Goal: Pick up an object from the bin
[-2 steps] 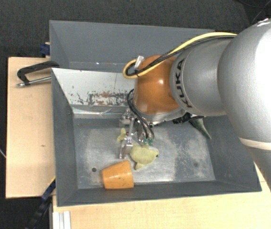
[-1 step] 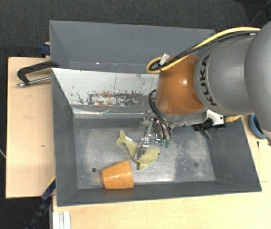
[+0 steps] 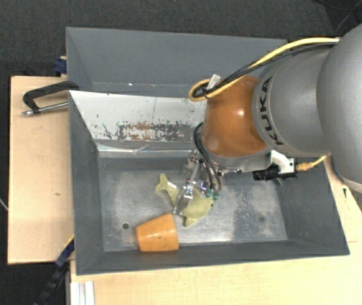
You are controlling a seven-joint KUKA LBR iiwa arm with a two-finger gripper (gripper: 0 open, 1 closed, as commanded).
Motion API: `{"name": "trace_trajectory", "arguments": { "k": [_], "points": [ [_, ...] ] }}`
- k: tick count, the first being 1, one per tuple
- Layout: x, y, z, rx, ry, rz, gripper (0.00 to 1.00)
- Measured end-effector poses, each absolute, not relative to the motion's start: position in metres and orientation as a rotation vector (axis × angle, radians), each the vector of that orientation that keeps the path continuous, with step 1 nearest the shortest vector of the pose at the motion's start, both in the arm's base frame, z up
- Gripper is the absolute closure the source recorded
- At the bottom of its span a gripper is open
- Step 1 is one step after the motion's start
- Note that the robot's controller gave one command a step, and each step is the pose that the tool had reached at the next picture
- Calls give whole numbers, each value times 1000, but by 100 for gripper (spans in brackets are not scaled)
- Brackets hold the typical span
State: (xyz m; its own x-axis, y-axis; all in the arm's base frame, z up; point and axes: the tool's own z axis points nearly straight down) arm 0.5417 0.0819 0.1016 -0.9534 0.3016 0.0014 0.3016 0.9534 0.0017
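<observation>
1. Camera view has the end effector (image 3: 188, 199) low in the bin (image 3: 85, 189), about the middle of the frame. It sits right on a pale yellow scrap (image 3: 198, 211) with an uneven, floppy-looking shape.
2. The scrap sticks out on both sides of the tool: one lobe up and to the left, a bigger one down and to the right. I honestly can't tell how far open the end effector is, or whether it has hold of anything. The wrist hardware covers that spot.
3. The nearest neighbour is an orange cup (image 3: 157, 233) lying on its side, just below and left of the scrap near the bottom wall. It looks close to the scrap, maybe touching, but I can't say for sure.
4. My read is that the step in hand is the grasp on the yellow scrap. To do it well, I'd close on the middle of it, where it bunches up, not on a thin edge that could slip out.
5. I'd go straight up afterwards. Any sideways drag toward the lower left would probably knock the cup and set it rolling.
6. If the scrap is as limp as it looks, expect it to droop, so lift it well above the bin's walls before moving across.
</observation>
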Motion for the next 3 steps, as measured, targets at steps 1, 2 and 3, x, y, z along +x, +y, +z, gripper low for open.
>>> {"name": "trace_trajectory", "arguments": {
  "k": [1, 2, 3],
  "points": [
    [530, 82, 72, -566, -3096, -6, 0],
    [532, 83, 73, -565, -3095, -6, 0],
    [532, 83, 74, -565, -3096, -7, 100]
  ]
}}
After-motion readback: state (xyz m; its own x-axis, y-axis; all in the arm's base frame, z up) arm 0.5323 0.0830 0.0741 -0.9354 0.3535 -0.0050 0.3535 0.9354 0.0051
